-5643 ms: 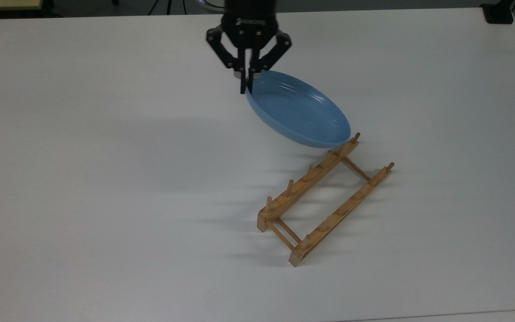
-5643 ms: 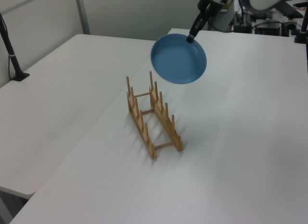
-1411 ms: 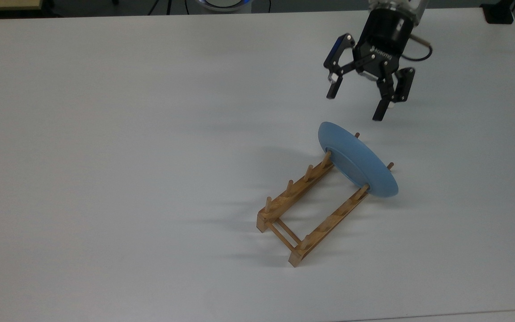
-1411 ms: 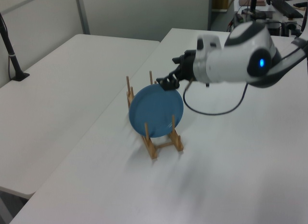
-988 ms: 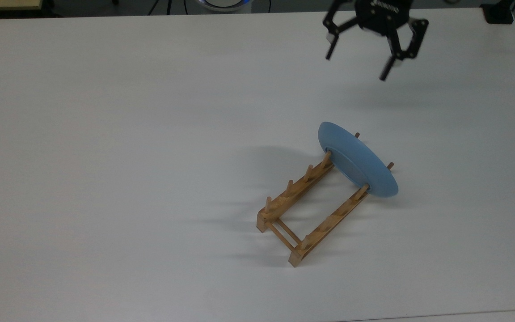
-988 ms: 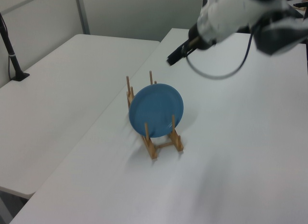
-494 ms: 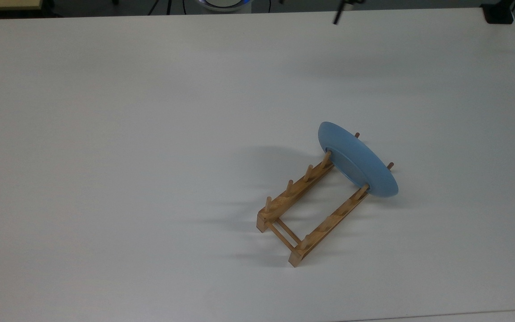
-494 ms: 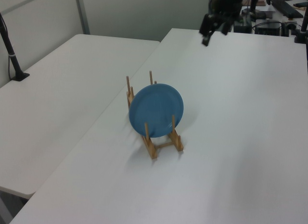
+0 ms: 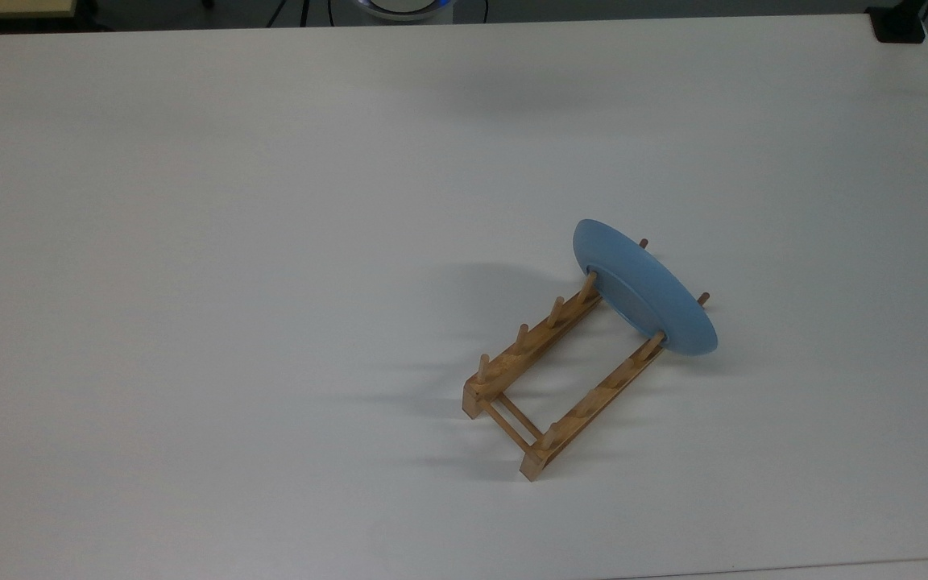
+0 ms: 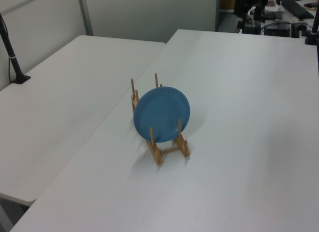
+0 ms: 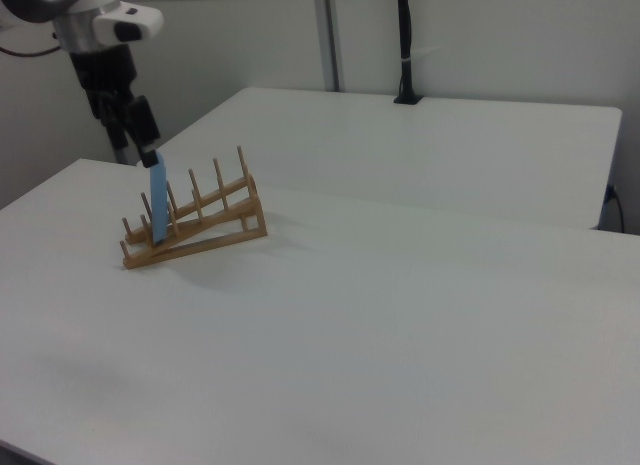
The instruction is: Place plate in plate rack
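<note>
The plate (image 9: 646,290) stands in the plate rack (image 9: 561,366) on a white table (image 9: 230,242), right of centre in the top view; a second table (image 10: 60,107) adjoins it. The gripper (image 11: 138,125), upper left in the right view, is open and holds nothing.

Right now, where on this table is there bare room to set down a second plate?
Free: the white table on the top view's left of the plate rack, and the strip toward the near edge. Crowded: just the rack's far end, where the blue plate stands.
</note>
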Motion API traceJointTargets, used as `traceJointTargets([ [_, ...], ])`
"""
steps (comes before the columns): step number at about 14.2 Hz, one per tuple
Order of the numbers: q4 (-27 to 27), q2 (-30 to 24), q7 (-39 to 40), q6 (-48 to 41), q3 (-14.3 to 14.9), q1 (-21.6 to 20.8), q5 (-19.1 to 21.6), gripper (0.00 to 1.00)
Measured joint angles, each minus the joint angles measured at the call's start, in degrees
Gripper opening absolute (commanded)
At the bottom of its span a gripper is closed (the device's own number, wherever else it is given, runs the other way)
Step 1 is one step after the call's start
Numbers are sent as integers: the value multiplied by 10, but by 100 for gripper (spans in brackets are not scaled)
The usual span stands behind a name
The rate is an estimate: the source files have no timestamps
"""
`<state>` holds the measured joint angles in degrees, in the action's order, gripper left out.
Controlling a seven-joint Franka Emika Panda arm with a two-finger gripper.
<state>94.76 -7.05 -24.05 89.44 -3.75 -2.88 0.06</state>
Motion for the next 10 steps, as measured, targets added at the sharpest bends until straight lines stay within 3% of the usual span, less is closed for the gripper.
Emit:
traceJointTargets([
  [4,14,7,143,33,3,35,0,100],
  [10,19,13,260,63,27,48,0,100],
])
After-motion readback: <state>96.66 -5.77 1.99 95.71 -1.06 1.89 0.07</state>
